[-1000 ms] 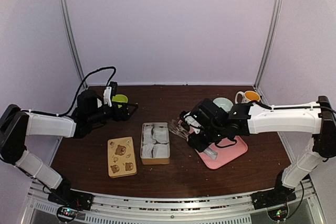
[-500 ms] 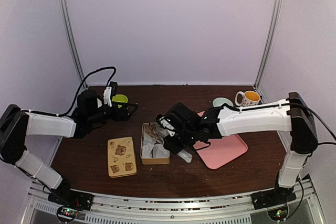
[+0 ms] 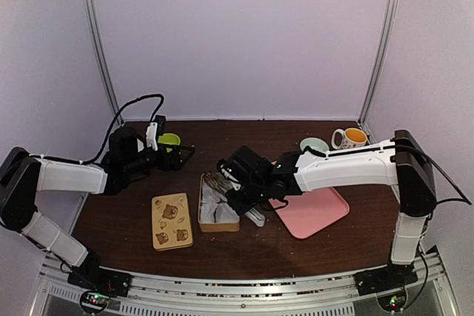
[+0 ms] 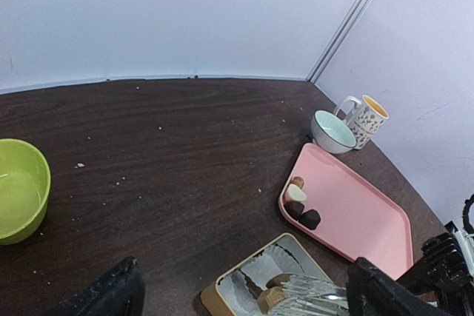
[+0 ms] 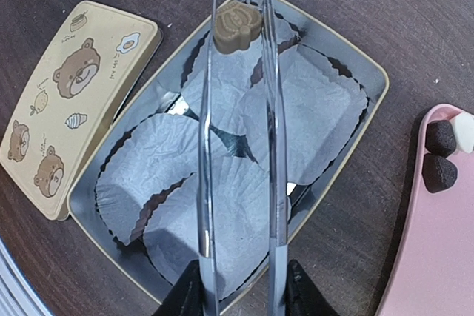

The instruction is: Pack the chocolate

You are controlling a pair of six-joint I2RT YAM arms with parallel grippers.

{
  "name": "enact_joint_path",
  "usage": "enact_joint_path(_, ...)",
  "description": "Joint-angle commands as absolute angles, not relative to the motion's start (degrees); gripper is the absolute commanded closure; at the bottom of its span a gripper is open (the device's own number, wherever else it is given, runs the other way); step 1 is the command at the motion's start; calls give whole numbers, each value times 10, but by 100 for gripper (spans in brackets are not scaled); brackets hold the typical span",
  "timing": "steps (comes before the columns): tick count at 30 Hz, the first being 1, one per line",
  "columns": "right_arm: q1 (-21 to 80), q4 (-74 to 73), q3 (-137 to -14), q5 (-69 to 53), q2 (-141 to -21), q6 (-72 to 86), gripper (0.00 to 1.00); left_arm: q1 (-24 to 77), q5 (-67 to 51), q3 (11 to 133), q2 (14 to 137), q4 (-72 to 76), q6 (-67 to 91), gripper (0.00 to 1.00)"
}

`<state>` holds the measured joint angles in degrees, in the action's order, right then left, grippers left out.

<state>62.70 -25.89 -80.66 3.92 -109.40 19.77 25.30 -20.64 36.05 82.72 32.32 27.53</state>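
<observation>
Step in hand: carrying one piece into the box. The right gripper is closed partway around the handles of a pair of thin metal tongs. The tong tips pinch a small light-brown moulded chocolate. That piece hangs over the far end of the open rectangular tan tin, above the white pleated paper cups lining it, and is not yet set down.

The left gripper stands fully open and holds nothing, poised above the table near the lime-green bowl.

The bear-printed tan lid lies flat beside the tin. A few more chocolate lumps, dark and pale, sit at the corner of the flat pink tray.

Assessment: packing is at an early stage. The next move calls for lowering the tong tips into one cup before easing the squeeze, since a release from height could bounce the piece out.
</observation>
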Motion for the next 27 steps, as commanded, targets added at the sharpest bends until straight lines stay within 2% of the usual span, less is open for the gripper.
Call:
enact_joint_path(1, 629, -251, -832, 70, -1099, 200, 68, 256, -215, 378, 828, 335, 273, 3)
enact_joint_path(9, 629, -256, -839, 77, -1093, 190, 58, 256, -223, 381, 833, 336, 273, 5)
enact_joint_path(27, 589, -287, -759, 167, -976, 171, 62, 256, -218, 388, 835, 321, 265, 5)
